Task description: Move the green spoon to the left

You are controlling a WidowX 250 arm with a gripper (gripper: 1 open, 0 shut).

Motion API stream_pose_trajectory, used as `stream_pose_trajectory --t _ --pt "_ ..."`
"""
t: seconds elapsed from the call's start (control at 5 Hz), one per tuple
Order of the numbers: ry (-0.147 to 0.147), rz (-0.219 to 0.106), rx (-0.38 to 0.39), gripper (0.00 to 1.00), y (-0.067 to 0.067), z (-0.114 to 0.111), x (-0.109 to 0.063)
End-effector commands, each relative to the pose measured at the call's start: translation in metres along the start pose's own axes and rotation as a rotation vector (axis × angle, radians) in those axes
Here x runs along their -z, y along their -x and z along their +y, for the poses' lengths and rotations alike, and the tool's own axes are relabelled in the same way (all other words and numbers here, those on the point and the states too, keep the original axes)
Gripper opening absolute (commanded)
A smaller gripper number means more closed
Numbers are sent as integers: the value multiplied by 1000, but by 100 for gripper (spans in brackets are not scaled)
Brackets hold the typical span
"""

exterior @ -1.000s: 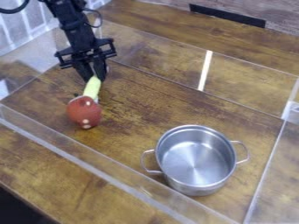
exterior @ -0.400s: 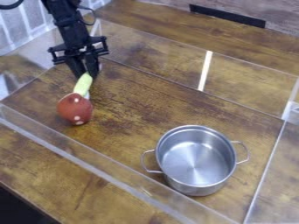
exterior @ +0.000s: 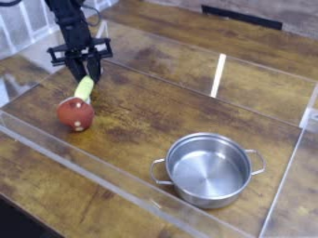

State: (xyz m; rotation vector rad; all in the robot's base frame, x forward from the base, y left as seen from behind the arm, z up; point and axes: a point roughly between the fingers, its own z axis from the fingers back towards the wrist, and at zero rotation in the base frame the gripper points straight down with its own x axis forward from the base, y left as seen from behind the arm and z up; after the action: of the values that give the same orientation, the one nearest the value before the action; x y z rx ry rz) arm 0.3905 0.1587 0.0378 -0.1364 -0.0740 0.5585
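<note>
The green spoon (exterior: 84, 89) shows as a pale yellow-green handle slanting down and to the left on the wooden table, at the left of the camera view. My black gripper (exterior: 82, 74) comes down from above and is shut on the handle's upper end. The handle's lower end meets a red-brown rounded toy (exterior: 74, 113). The spoon's bowl is hidden there, and I cannot tell whether the two touch.
A shiny steel pot (exterior: 209, 169) stands at the lower right. A low clear plastic wall (exterior: 125, 191) rings the work area, with its front edge close below the toy. The wooden table (exterior: 162, 98) stretches between spoon and pot.
My gripper has moved left and slightly back with the spoon in it. The red-brown toy at the spoon's tip has shifted left along with it. The pot has stayed put.
</note>
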Motion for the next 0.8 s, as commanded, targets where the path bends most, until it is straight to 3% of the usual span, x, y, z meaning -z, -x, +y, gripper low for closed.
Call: stream_pose_trajectory --t 0.0,0.2,0.6 --pt "2 -32 40 100 -12 20 -13" --pt "12 -15 94 0 -12 26 -13" --pt "17 2 93 0 12 4 -12"
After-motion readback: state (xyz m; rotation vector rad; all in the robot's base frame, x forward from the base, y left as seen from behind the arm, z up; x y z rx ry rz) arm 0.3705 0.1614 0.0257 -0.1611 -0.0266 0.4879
